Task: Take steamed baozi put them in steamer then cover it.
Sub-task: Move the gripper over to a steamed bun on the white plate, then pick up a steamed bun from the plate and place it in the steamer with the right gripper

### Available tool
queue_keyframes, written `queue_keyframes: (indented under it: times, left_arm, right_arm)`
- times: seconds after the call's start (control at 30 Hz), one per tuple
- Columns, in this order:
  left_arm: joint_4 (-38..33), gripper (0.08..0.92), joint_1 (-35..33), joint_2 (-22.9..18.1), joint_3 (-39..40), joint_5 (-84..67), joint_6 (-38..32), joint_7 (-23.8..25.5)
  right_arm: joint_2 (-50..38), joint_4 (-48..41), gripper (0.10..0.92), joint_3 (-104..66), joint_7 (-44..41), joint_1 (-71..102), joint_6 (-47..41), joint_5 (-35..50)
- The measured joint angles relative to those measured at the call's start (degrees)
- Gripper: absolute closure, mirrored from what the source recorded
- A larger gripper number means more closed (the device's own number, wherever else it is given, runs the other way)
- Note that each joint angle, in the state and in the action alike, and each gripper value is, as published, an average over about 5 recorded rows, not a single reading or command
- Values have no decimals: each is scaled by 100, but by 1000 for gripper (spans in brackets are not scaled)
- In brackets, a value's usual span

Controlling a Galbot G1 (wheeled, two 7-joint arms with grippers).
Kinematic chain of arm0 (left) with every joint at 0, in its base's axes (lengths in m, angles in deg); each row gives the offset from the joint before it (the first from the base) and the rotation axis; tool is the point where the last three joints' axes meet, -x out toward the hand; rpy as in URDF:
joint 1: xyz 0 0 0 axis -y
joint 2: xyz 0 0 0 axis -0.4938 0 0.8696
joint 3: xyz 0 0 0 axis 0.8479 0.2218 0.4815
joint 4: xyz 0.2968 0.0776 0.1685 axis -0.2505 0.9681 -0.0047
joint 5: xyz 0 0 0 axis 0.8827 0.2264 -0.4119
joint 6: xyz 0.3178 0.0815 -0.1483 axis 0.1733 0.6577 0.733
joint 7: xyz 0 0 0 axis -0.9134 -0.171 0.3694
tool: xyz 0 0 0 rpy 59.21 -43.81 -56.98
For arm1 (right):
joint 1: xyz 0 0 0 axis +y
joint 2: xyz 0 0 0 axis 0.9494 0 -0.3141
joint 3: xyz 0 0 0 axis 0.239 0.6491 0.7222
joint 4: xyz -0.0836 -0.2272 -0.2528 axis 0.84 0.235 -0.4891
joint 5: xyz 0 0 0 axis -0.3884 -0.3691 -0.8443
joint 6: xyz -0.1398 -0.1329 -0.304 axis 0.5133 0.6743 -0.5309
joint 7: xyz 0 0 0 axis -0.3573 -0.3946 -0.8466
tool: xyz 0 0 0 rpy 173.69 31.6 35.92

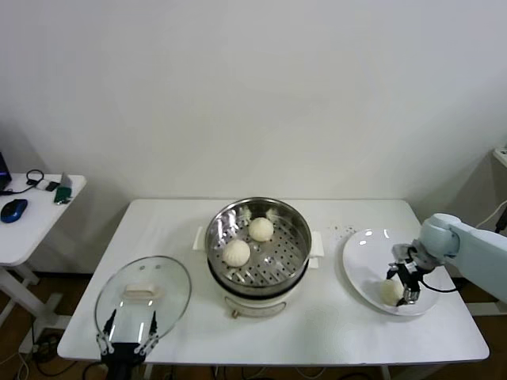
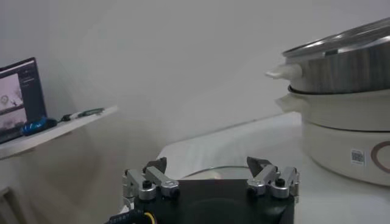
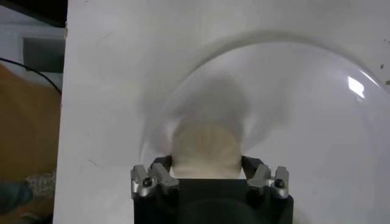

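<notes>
The steamer [image 1: 293, 237] stands mid-table on its cream pot base [image 1: 261, 302] and holds two baozi [image 1: 261, 229] [image 1: 236, 252]. A third baozi [image 1: 389, 290] lies on the front of the white plate [image 1: 364, 257] at the right. My right gripper [image 1: 405, 283] reaches down onto it. In the right wrist view this baozi [image 3: 204, 146] fills the gap of my right gripper [image 3: 206, 163], both fingers against its sides. A fourth baozi is not in view. The glass cover [image 1: 142, 294] lies flat at the table's front left. My left gripper [image 1: 127, 336] hovers open at its near edge.
The left wrist view shows my left gripper [image 2: 207, 164] with the cover's rim [image 2: 210, 172] just beyond, and the steamer [image 2: 347, 61] and base [image 2: 347, 134] farther off. A side table [image 1: 32, 229] with a mouse [image 1: 13, 210] stands at the far left.
</notes>
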Motion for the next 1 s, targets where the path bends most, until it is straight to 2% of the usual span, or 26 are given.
queue_keyframes:
  times: [0.43, 0.67, 1.0]
  left_arm:
    - [-6, 177, -35, 2, -2, -6, -30, -9]
    - [-31, 177, -82, 25, 2, -16, -55, -10]
    - [-34, 177, -94, 30, 40, -28, -68, -11]
  right_arm:
    - [6, 127, 304, 423, -90, -573, 148, 191]
    - [245, 320, 304, 1377, -255, -1920, 529, 425]
    - [1069, 847, 300, 2585, -465, -3898, 1381, 634]
